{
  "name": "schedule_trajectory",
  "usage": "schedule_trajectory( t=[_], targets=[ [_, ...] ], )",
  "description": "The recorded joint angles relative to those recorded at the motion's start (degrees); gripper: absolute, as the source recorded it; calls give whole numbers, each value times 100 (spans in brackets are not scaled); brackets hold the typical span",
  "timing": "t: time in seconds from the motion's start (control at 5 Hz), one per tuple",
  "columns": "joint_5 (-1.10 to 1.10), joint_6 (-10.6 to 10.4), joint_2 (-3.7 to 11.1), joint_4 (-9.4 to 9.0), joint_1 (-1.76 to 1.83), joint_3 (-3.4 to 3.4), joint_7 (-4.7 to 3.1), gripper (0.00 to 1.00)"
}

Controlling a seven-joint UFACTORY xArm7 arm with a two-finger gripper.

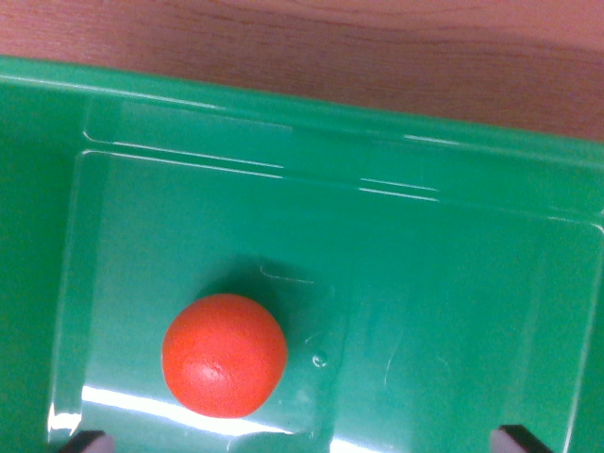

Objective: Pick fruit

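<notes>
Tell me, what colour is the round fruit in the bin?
The fruit is orange-red, seen clearly in the wrist view.

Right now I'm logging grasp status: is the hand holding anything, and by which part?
Nothing is held. The orange fruit lies on the floor of the green bin, between the hand's two fingertips, which sit wide apart, untouched by either.

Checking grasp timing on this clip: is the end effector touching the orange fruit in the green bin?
Apart. In the wrist view, the orange fruit sits on the green bin floor, with bin floor showing between it and both dark fingertips at the bottom edge.
</notes>
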Motion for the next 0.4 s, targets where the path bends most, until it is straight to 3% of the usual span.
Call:
schedule_trajectory(
  t=[0.2, 0.4],
  targets=[
    [4, -253, 84, -165, 17, 7, -75, 0],
    [4, -253, 84, -165, 17, 7, -75, 0]
  ],
)
